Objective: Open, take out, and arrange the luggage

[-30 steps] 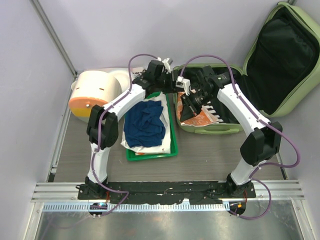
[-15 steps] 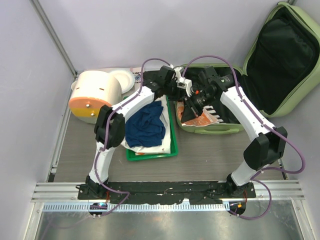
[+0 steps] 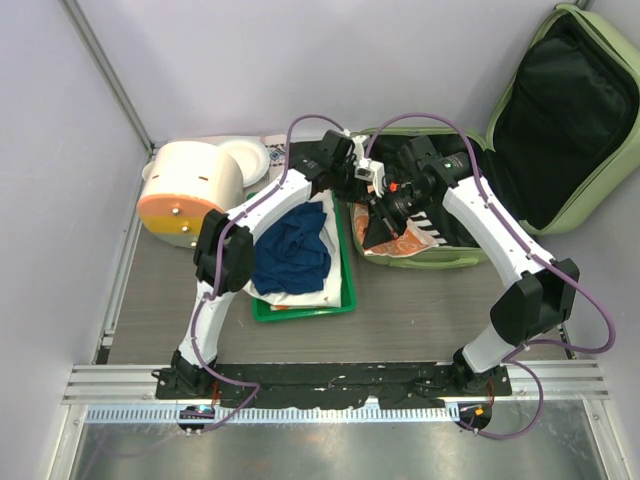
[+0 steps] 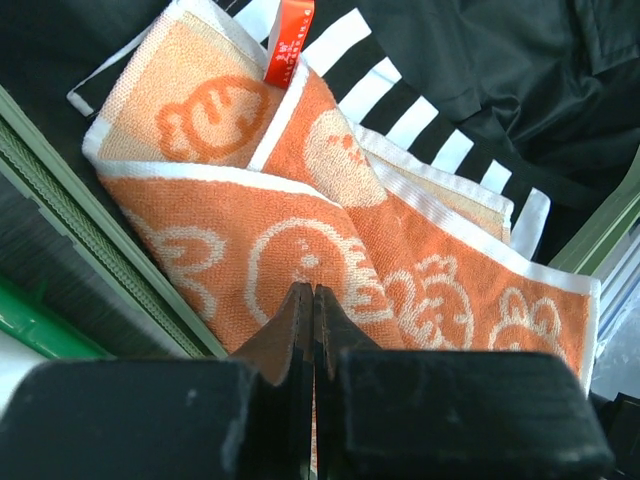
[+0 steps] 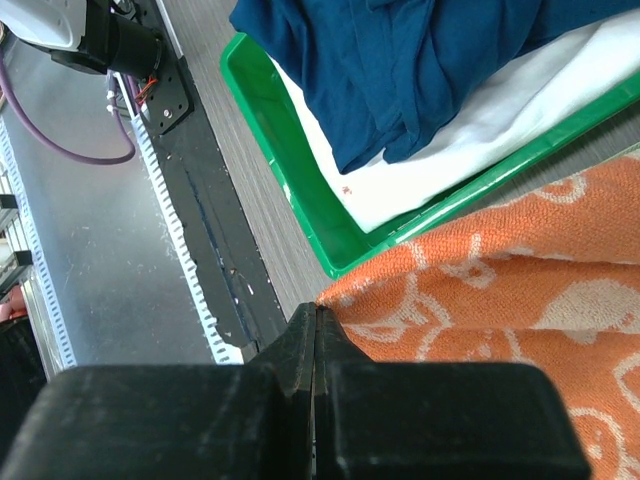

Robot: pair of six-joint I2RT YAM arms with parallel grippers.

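Observation:
The luggage (image 3: 560, 120) lies open at the right, its black-lined lid leaning back and its base rim (image 4: 65, 205) close by. Inside, an orange towel (image 3: 405, 243) with white cartoon prints lies on a black-and-white striped garment (image 4: 440, 150). My left gripper (image 3: 366, 186) hovers over the base. Its tips (image 4: 313, 291) are shut together on the orange towel (image 4: 300, 250), with a sliver of orange in the slit. My right gripper (image 3: 380, 214) is shut on a corner of the towel (image 5: 500, 290), and its tips (image 5: 317, 308) pinch that edge.
A flat green tray (image 3: 300, 308) left of the suitcase holds a blue cloth (image 3: 290, 250) on white fabric (image 5: 480, 150). A cream-and-orange round container (image 3: 185, 190) and a white dish (image 3: 245, 158) stand at the back left. Walls close in behind and to the left.
My left arm moved down a little over the suitcase base, and its open jaws closed on the towel. The right gripper stayed shut and shifted slightly.

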